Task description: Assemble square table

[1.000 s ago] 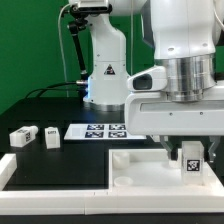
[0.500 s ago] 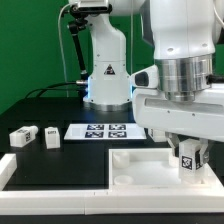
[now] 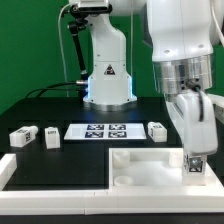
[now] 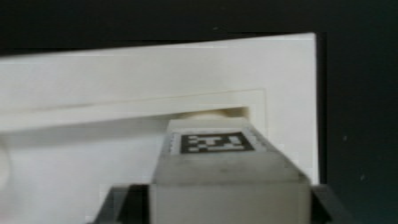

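The white square table top (image 3: pixel 140 168) lies at the front right, raised rim up. My gripper (image 3: pixel 194 166) is shut on a white tagged leg block (image 3: pixel 194 159) and holds it upright over the top's corner on the exterior view's right. In the wrist view the leg (image 4: pixel 217 160) sits between my dark fingers (image 4: pixel 128 205), with its tag facing the camera, above an inner corner of the top (image 4: pixel 107 90). Whether the leg touches the top I cannot tell. Three more leg blocks lie on the black table: two on the left (image 3: pixel 22 136) (image 3: pixel 51 136) and one behind the top (image 3: pixel 157 130).
The marker board (image 3: pixel 103 130) lies flat in the middle, behind the top. A long white border rail (image 3: pixel 50 172) runs along the front left. The robot's base (image 3: pixel 105 70) stands at the back.
The wrist has turned and tilted, so the arm now looks narrower. The held leg has stayed over the top's corner. The leg block behind the top is now uncovered.
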`<state>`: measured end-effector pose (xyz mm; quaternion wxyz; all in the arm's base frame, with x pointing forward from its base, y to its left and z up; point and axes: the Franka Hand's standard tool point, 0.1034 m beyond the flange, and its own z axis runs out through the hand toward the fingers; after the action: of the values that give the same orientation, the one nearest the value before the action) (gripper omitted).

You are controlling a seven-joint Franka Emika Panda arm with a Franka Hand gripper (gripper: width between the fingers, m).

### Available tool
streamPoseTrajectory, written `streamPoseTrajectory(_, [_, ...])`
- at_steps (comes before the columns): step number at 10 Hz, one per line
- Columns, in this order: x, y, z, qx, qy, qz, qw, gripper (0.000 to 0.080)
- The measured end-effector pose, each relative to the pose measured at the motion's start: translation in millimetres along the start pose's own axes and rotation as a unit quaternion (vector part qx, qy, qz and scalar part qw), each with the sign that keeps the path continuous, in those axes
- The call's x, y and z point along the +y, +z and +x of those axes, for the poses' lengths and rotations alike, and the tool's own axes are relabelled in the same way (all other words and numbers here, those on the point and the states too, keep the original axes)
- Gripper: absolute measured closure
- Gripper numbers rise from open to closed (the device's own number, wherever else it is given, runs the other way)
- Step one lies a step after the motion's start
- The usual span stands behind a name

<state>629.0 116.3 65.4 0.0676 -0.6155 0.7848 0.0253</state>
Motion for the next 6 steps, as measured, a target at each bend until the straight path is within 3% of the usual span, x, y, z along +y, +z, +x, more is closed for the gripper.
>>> streamPoseTrajectory(2, [0.6,-0.3,1.8,0.005,0.037,0.005,0.999,0.0508])
streamPoseTrajectory(4, [1.4,0.0,3.2,0.009,-0.033,0.0,0.999,0.0507])
streamPoseTrajectory(5, [1.4,-1.1,4.1,0.008,-0.107,-0.009,0.994,0.0338])
streamPoseTrajectory(6, [-1.5,-2.8,1.7,0.006,-0.176,-0.008,0.984,0.0187])
